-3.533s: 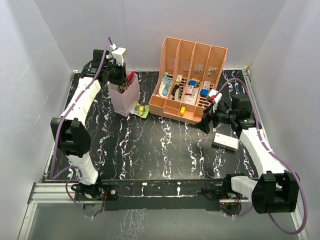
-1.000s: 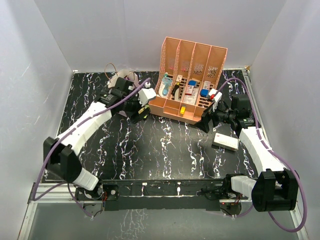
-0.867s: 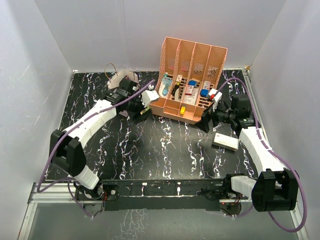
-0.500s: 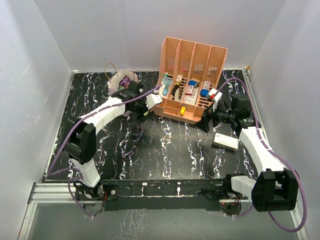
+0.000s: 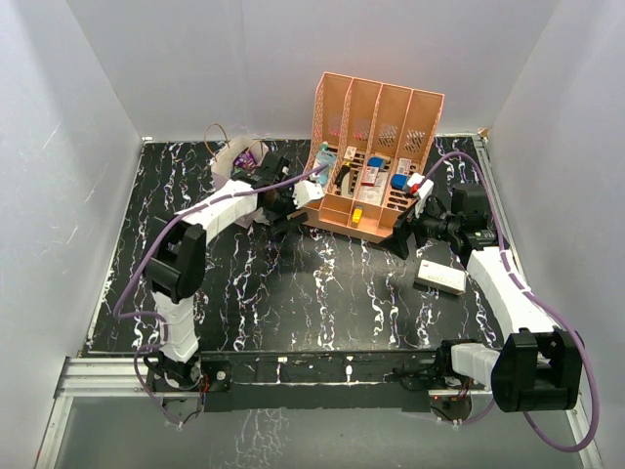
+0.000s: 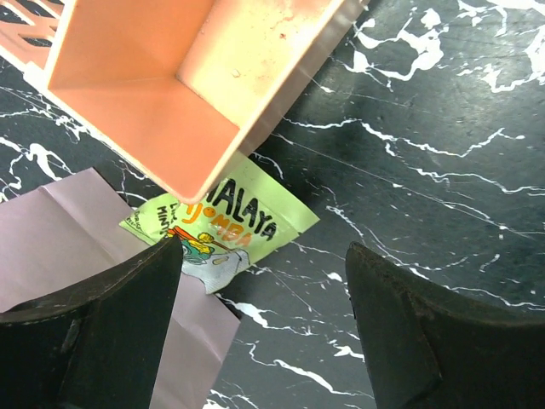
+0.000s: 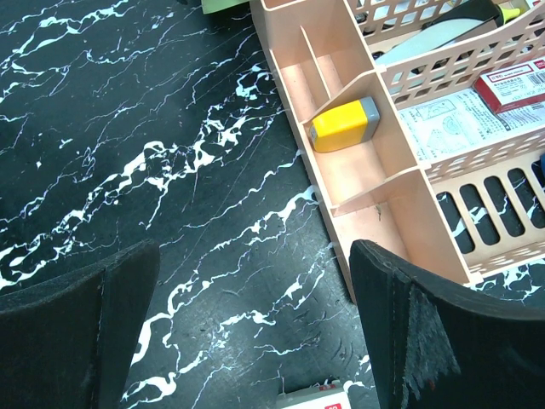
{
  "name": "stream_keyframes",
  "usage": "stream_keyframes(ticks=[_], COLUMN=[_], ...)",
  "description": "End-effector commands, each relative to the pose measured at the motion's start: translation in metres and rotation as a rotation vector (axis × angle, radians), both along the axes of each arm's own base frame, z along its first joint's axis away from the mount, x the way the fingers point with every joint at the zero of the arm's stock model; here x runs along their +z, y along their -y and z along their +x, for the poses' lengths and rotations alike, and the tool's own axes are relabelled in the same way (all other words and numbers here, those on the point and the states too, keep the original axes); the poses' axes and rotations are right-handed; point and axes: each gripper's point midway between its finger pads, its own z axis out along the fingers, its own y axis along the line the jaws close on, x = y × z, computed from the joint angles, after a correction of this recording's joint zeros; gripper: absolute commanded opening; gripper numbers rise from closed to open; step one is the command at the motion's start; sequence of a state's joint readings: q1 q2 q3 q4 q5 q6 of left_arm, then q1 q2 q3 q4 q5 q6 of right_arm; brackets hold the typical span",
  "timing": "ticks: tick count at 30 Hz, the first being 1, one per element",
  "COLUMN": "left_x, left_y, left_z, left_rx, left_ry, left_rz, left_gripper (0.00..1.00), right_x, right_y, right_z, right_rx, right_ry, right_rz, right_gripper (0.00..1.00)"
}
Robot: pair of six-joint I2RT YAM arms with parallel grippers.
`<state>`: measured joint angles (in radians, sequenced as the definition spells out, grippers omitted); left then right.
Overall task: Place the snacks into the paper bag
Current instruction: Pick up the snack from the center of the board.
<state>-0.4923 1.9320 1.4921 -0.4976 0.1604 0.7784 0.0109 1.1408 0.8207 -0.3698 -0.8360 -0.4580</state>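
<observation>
Fingers of left gripper (image 6: 262, 264) gape wide, empty, over green packet (image 6: 226, 223), partly hidden by rack (image 6: 170, 77) corner, bag (image 6: 60, 230) touching at its 8 o'clock. At rack's 4 o'clock, right gripper (image 7: 255, 256) also gapes empty.

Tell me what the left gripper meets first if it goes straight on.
Probably the green packet on the table, straight ahead of the open left gripper. The rack hides part of it, and depth is unclear.
</observation>
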Motion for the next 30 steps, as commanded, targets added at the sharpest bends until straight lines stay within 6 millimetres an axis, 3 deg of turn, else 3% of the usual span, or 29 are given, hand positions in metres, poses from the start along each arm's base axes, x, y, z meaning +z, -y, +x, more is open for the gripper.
stream_keyframes(ticks=[1,19,30], left_x=[0.011,-0.007,-0.032], left_y=[-0.003,-0.010,-0.018], left_z=[0.014,0.030,0.026], left_rx=[-0.056,-0.223,-0.239], left_ry=[0.048,-0.018,-0.105], left_rz=[0.041,0.158,0.210], left_gripper=[0.76,0.75,0.75], right_x=[0.016,0.016,0.017], right_y=[0.002,0.002,0.002], right_z=[0.011,0.010,0.010], right_rx=[-0.006,-0.003,-0.002], right_ry=[0.067,0.074,0.078], right_rz=[-0.002,-0.004,-0.007], right_gripper=[0.99,0.99,0.98])
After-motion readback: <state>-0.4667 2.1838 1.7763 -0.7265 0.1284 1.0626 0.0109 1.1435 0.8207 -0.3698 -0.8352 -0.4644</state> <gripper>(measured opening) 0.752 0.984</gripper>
